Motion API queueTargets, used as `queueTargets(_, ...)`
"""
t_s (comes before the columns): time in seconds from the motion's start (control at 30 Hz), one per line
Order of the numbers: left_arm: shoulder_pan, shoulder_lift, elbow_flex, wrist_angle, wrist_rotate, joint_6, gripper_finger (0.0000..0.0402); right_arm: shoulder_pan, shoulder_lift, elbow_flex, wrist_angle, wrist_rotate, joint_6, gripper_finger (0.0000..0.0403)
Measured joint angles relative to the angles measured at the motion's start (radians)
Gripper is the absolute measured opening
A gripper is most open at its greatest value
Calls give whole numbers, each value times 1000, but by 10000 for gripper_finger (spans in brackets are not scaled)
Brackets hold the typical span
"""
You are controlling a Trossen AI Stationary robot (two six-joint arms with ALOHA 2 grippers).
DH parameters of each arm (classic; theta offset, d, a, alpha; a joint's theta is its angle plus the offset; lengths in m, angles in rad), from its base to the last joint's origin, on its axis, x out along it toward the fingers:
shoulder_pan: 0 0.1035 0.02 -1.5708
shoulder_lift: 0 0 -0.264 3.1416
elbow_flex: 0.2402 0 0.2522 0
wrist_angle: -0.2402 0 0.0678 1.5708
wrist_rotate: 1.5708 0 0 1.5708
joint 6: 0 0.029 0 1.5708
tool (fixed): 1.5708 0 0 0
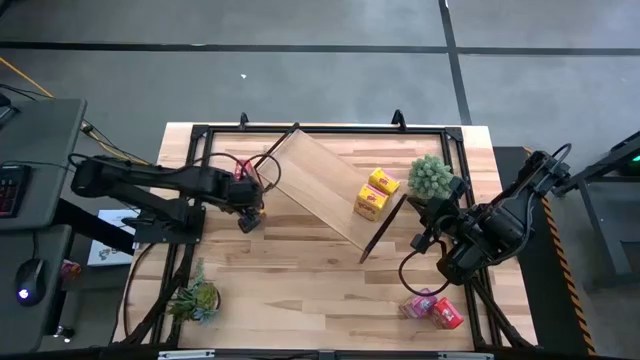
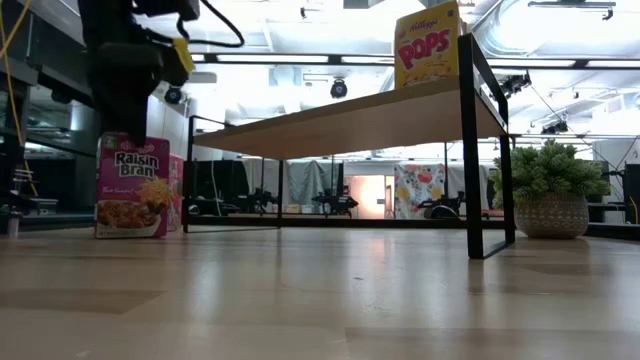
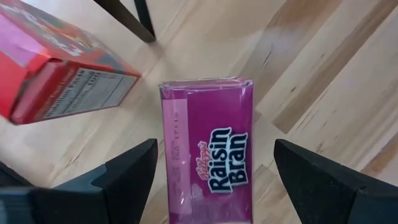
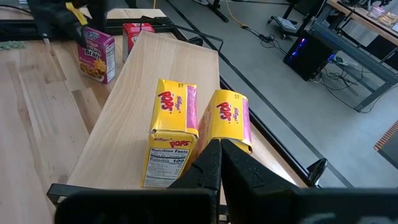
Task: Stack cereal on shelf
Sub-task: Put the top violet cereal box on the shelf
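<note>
Presently the left claw [image 3: 211,180] hangs spread either side of the magenta Raisin Bran box [image 3: 208,146] standing on the surface [image 1: 320,290] off the shelf [image 1: 320,185], right claw [image 4: 221,163] together near two yellow boxes [image 4: 171,127]; an off-centre closure could topple it

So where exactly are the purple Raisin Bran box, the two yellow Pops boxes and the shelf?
Raisin Bran box [image 3: 208,155]: left wrist view, on its purple top face.
Pops boxes [image 4: 171,134]: right wrist view, on the nearer box's front.
Shelf [image 1: 315,175]: high view, on its bare board.
</note>
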Motion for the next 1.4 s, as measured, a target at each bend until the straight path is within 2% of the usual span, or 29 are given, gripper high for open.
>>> queueTargets(0.4,0,109,-1,0,-14,-17,299,0,0,0,4,-2,0,0)
queueTargets(0.73,0,120,-1,0,-1,-18,205,0,0,0,4,-2,0,0)
queueTargets(1.0,0,110,19,-6,99,-3,143,0,0,0,5,1,0,0)
queueTargets(1.13,0,96,105,-57,209,12,132,0,0,0,7,1,0,0)
queueTargets(1.27,-16,87,275,-128,337,47,131,0,0,0,7,0,-1,0)
queueTargets(1.4,-51,93,513,-130,323,81,131,0,0,0,7,0,-1,0)
